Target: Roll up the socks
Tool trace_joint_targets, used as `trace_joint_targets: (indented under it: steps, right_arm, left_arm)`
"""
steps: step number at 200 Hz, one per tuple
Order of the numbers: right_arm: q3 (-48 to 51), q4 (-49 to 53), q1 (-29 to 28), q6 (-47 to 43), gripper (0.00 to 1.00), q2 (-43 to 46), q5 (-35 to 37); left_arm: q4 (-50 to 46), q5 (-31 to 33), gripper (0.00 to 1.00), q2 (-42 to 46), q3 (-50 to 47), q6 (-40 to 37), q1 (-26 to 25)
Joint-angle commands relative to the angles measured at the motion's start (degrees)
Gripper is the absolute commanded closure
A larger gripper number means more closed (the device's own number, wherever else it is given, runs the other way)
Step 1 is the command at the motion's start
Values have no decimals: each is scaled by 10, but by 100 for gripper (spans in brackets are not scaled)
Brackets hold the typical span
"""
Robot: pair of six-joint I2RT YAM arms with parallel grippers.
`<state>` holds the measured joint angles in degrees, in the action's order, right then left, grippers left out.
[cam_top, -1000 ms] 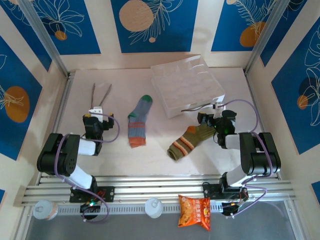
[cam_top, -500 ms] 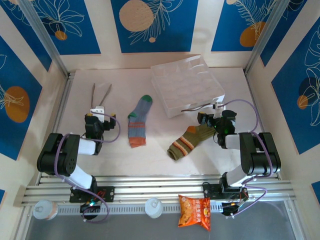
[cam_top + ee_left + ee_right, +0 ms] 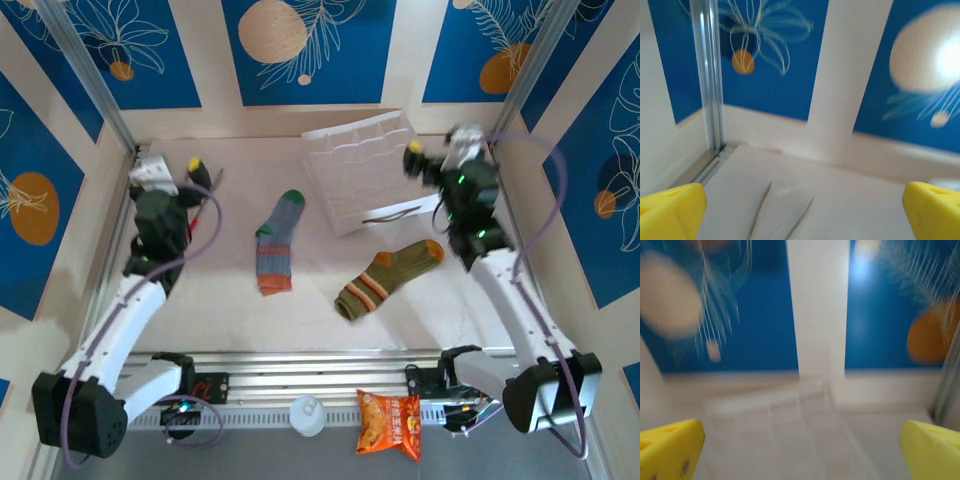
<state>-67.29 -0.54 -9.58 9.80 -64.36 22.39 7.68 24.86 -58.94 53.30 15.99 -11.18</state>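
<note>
Left gripper [image 3: 172, 172] is spread wide with nothing between the fingers. On its wrist cam the yellow fingertips [image 3: 671, 210] sit at the bottom corners of the frame with the table [image 3: 320, 330] and the tips of a thin two-pronged tool between them. It's up over the far-left corner, aimed at the blue-patterned back wall. The two-pronged tool [image 3: 782, 212] lies on the table just ahead of it

Right gripper [image 3: 440, 152] is the same: jaws fully apart and empty, yellow pads [image 3: 670, 447] at the edges of its own view, picture blurred. It's over the far-right area, at the right side of the clear compartment tray [image 3: 365, 165], also facing the back wall

Socks are both flat on the table, unrolled, and neither is touched by a gripper:
- grey sock [image 3: 275, 245]: left of centre, lying near-to-far, green toe at the far end, orange cuff at the near end. It's between the left arm and the tray, clear of both
- olive-green sock [image 3: 385, 280]: right of centre, lying diagonally, orange toe toward the far right, striped cuff toward the near left. It's just in front of the tray's near edge; can't tell if toe and tray touch
- the two socks are apart with bare table between them

Orange snack packet [image 3: 390, 423] sits off the work area at the near rail, beside the right arm's base, well away from both socks
</note>
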Motion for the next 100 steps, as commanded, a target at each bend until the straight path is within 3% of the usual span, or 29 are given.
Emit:
trace_joint_targets:
  steps: [1,11,17,26,42,63,82,100]
  right_arm:
    - [-138,298,67,272,1,-28,-9]
    - [-121,250,105,265,1,-34,-179]
    - [-109,218,98,244,1,-34,-220]
    - [-103,214,34,194,1,-31,-168]
    - [-76,190,-120,43,1,-35,-82]
    - [-3,151,-287,-161,1,-56,-89]
    - [86,97,-401,-346,4,-83,-105]
    - [125,79,-449,-466,6,-133,-132]
  left_arm:
    - [-360,1,0,-22,129,248,6]
    - [-363,-120,0,-39,137,275,33]
    - [-385,-168,0,-54,150,290,37]
    - [-431,-227,4,-79,167,317,35]
    - [-497,-326,24,-114,158,362,24]
    - [-529,-391,54,-124,96,408,-9]
    - [-529,-394,63,-119,40,433,-41]
    - [-515,-414,64,-143,-4,459,-61]
